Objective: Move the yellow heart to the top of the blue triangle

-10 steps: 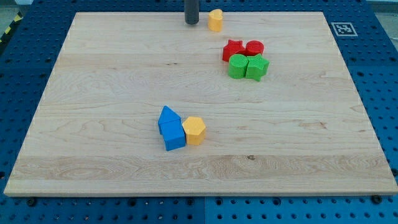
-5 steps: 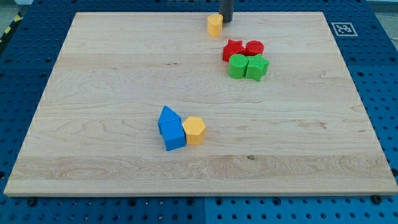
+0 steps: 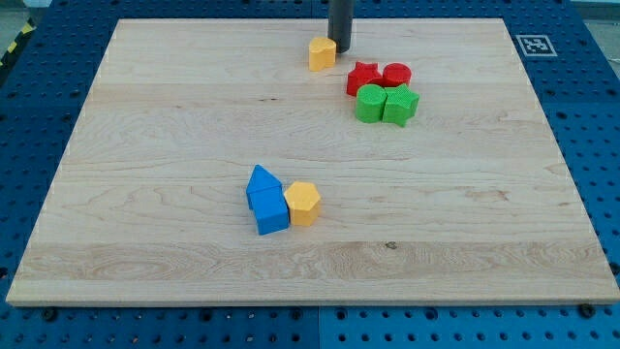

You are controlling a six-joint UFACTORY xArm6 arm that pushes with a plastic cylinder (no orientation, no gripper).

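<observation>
The yellow heart (image 3: 322, 53) lies near the view's top, a little right of the middle. My tip (image 3: 340, 47) stands just to its upper right, touching or nearly touching it. The blue triangle (image 3: 260, 180) lies left of centre, lower down, with a blue cube (image 3: 270, 210) pressed against its lower side. A yellow hexagon (image 3: 303, 203) touches the blue cube's right side. The heart is far above and to the right of the triangle.
A cluster sits right of the heart: a red star (image 3: 363, 77), a red cylinder (image 3: 396, 75), a green cylinder (image 3: 370, 103) and a green star (image 3: 399, 104). The wooden board (image 3: 145, 116) ends close above the heart. A marker tag (image 3: 535, 45) sits at the top right corner.
My tip moved from the heart's left, around its top, to its upper right. The heart has slid down and to the left. The other blocks have not moved.
</observation>
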